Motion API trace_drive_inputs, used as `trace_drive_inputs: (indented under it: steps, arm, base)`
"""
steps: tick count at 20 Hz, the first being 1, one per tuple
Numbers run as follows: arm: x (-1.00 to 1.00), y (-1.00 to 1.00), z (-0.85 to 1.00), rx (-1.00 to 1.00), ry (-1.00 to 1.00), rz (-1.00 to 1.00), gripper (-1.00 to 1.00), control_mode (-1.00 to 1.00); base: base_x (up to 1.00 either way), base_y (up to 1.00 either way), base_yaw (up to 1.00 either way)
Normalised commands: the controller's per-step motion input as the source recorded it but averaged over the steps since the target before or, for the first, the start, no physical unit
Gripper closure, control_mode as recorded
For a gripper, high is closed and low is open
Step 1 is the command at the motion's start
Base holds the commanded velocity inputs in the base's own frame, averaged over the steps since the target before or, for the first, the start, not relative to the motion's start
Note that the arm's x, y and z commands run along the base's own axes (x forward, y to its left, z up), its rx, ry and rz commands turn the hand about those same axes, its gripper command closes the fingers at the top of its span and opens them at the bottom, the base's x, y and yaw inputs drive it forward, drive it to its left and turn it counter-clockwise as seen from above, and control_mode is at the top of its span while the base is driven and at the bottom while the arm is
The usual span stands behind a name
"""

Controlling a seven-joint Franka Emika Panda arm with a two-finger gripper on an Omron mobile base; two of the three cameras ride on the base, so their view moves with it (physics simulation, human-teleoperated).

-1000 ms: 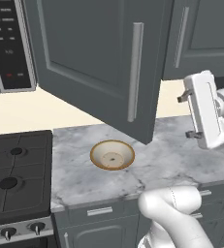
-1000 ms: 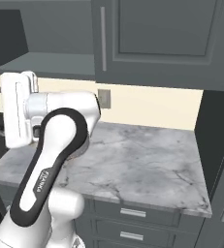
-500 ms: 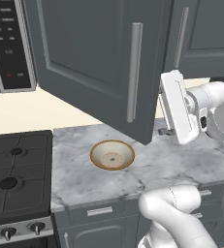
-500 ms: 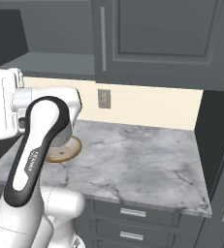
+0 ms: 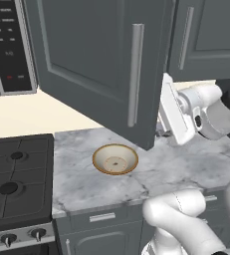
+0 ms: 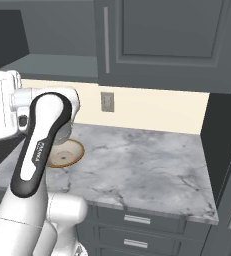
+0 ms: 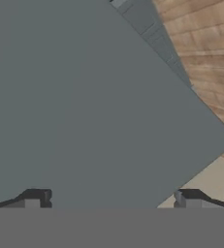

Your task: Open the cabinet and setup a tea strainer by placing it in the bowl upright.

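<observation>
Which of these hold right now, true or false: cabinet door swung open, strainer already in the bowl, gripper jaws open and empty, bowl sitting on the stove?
1. The cabinet door is swung open. True.
2. The tea strainer is already in the bowl. False: the bowl is empty.
3. The gripper has its jaws open with nothing between them. True: the hand view shows the tips wide apart, facing the grey door panel.
4. The bowl sits on the stove. False: it sits on the marble counter, right of the stove.
</observation>
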Motion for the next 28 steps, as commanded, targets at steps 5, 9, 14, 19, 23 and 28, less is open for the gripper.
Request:
trace_drive_inputs:
  steps: [5, 9, 14, 19, 23, 28]
  arm:
    - [0.09, 0.59, -0.03, 0.00, 0.06, 0.06, -1.00, -1.00]
    - [0.00, 0.74, -0.06, 0.00, 0.04, 0.01, -1.00, -1.00]
    - [-0.02, 0.80, -0.09, 0.00, 0.06, 0.00, -1.00, -1.00]
    - [0.00, 0.92, -0.01, 0.00, 0.11, 0.00, -1.00, -1.00]
    - [0.00, 0.89, 0.00, 0.00, 0.11, 0.00, -1.00, -1.00]
    - [0.00, 0.43, 0.00, 0.00, 0.04, 0.00, -1.00, -1.00]
  base:
    - [0.00, 0.00, 0.00]
    - [0.00, 0.00, 0.00]
    - [0.00, 0.00, 0.00]
    - [0.00, 0.00, 0.00]
    - [0.00, 0.00, 0.00]
    - [0.00, 0.00, 0.00]
